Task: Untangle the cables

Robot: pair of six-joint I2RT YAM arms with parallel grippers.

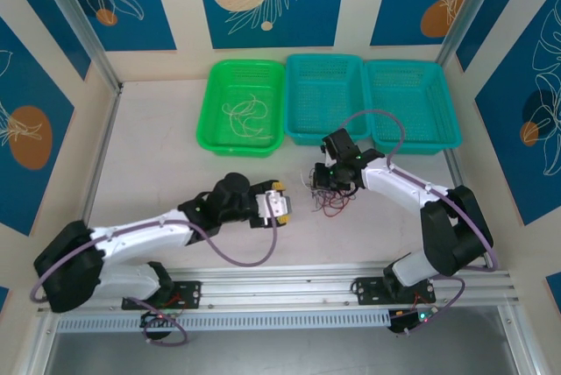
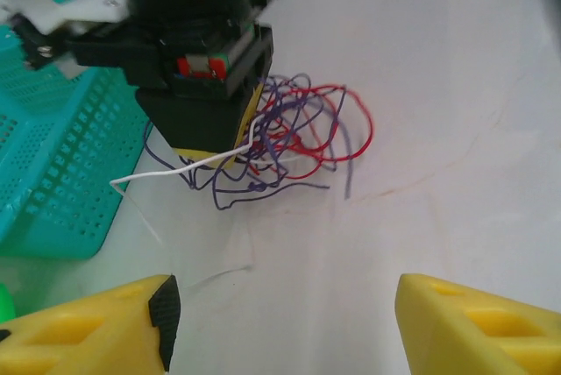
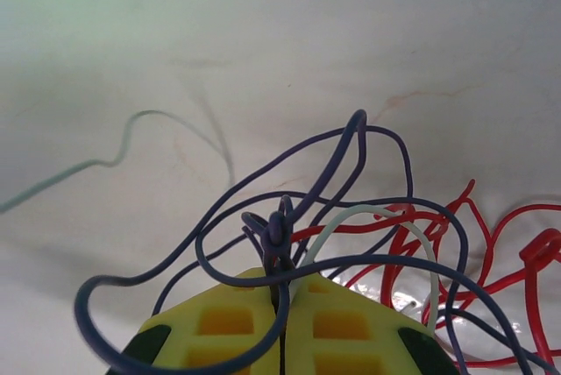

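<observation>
Two arms (image 1: 145,233) (image 1: 399,187) angle inward, right end effector (image 3: 280,294) pinching cables (image 2: 298,134).

l gripper (image 2: 282,305) jaws wide apart; r gripper (image 3: 282,294) clamped tight.

The right hand (image 2: 223,149) hides part of the cables (image 2: 302,134) beneath it. The fingers (image 2: 88,331) of the left hand (image 2: 280,314) run off the picture's bottom edge. Strands (image 1: 244,116) in the green basket (image 1: 210,99) are too fine to count.

White arm shells (image 1: 145,233), blk joints (image 1: 230,195), mauve cords (image 1: 241,259) looping off both, left tool (image 2: 280,327) yellow fingers (image 2: 478,331), blk pads (image 2: 164,307), right tool (image 3: 280,322) yellow too
</observation>
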